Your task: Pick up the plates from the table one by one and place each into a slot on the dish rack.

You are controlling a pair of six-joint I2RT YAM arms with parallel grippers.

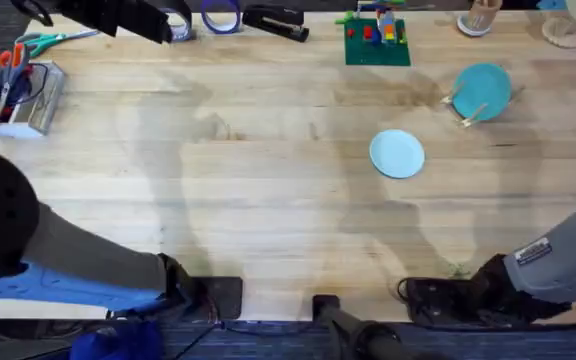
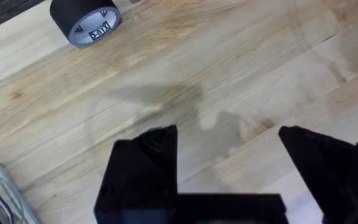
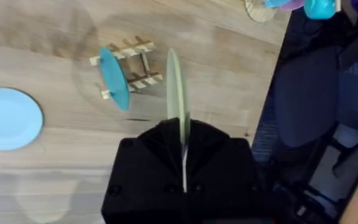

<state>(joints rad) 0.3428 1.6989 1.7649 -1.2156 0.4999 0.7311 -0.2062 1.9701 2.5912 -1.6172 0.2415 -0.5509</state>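
My right gripper [image 3: 183, 140] was pinched on the pale cream-yellow plate [image 3: 176, 93], holding it edge-on and upright between the black fingers, above the table [image 3: 55, 180]. Beyond the plate's rim, in my right wrist view, stood the small wooden dish rack [image 3: 135, 65] with the darker teal plate [image 3: 114, 78] already standing in one of its slots. The light blue plate [image 3: 8, 118] lay flat on the wood, well apart from the rack.

From overhead, that light blue plate [image 1: 397, 154] sat right of the table's middle, and the dish rack [image 1: 471, 108] with the teal plate [image 1: 483, 88] stood nearby, farther back and to the right. A green building-block baseplate [image 1: 376, 42] lay at the far edge.

My left gripper [image 2: 229, 162] was spread wide, nothing between its fingers, over bare planks [image 2: 229, 68]. A black roll of tape [image 2: 84, 20] stood on the wood farther off.
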